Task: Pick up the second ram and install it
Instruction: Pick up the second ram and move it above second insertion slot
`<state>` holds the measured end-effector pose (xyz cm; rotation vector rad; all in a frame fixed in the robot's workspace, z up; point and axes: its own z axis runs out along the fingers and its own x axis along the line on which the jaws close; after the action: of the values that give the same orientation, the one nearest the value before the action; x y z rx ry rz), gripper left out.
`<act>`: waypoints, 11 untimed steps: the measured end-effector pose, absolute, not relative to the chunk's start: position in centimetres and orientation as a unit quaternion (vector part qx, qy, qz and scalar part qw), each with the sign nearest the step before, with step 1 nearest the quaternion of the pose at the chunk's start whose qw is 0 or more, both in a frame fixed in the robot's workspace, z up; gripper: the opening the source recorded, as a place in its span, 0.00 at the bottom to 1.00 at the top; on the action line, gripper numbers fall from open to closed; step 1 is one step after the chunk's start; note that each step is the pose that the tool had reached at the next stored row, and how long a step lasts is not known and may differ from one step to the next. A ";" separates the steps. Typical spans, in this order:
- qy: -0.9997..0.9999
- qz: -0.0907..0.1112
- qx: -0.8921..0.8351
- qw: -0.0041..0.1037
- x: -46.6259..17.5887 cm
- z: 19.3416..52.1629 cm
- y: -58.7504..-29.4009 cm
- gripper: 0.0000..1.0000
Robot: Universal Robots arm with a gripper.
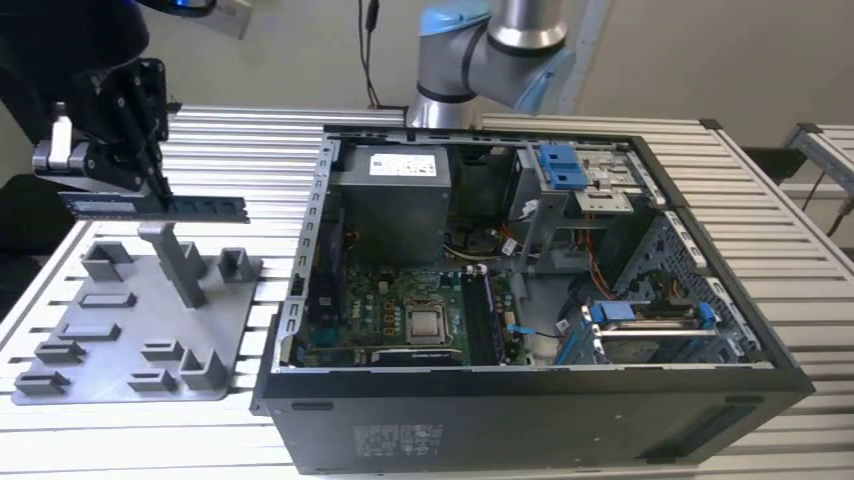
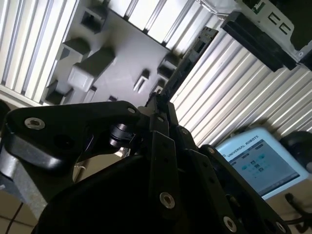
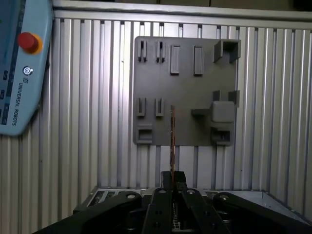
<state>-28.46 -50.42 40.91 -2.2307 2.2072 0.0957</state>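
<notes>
My gripper (image 1: 138, 190) hangs above the grey tray (image 1: 134, 340) at the exterior view's left and is shut on the second ram (image 1: 180, 207). The stick is a long, dark, thin board held level on its edge, and it juts out toward the computer case. In the second wrist view the ram (image 2: 187, 61) runs out from the gripper (image 2: 157, 105) over the tray (image 2: 122, 53). The first wrist view has the stick edge-on (image 3: 171, 134), clear above the tray (image 3: 185, 87), with the gripper (image 3: 173, 178) closed at its near end.
An open computer case (image 1: 694, 385) lies on the slatted table at the exterior view's right, showing its motherboard (image 1: 400, 310) with memory slots (image 1: 483, 315) and blue drive clips (image 1: 561, 165). Upright posts (image 1: 174, 260) stand on the tray. A teach pendant (image 3: 19, 63) lies beside the tray.
</notes>
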 end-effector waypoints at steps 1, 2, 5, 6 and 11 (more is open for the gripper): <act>0.703 0.031 -0.711 0.001 -28.1 40.9 -50.4 0.14; 0.703 0.031 -0.711 0.001 -27.7 40.9 -50.4 0.14; 0.703 0.031 -0.711 0.001 -26.5 40.9 -50.4 0.14; 0.703 0.031 -0.711 0.000 -26.1 40.9 -50.4 0.14; 0.702 0.031 -0.712 0.000 -24.1 40.9 -50.4 0.14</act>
<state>-24.10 -50.42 40.91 -2.2351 2.2050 0.0980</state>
